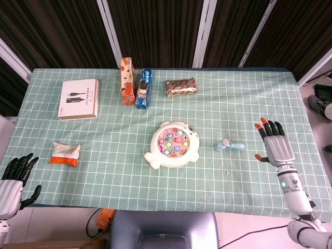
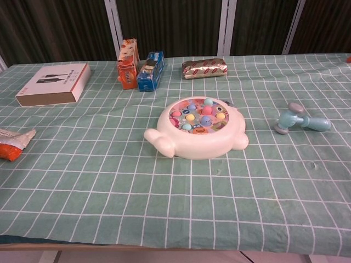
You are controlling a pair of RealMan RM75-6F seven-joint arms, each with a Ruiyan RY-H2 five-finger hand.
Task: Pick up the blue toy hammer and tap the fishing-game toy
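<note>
The blue toy hammer [image 1: 229, 145] [image 2: 301, 121] lies flat on the green checked cloth, its head toward the fishing-game toy. That white round toy [image 1: 173, 146] [image 2: 199, 129], with coloured fish on top, sits at the table's middle. My right hand [image 1: 273, 145] hovers open, fingers spread, a short way right of the hammer's handle and apart from it. Down at the front left corner, off the table's edge, my left hand [image 1: 11, 181] is open and holds nothing. In the chest view only an orange fingertip shows at the far right edge.
At the back stand an orange carton [image 1: 127, 81], a blue packet [image 1: 144, 88] and a foil-wrapped bar [image 1: 181, 86]. A white box [image 1: 79, 98] lies back left, an orange-white pouch [image 1: 65, 153] front left. The cloth [image 1: 244, 104] reaches the table edges.
</note>
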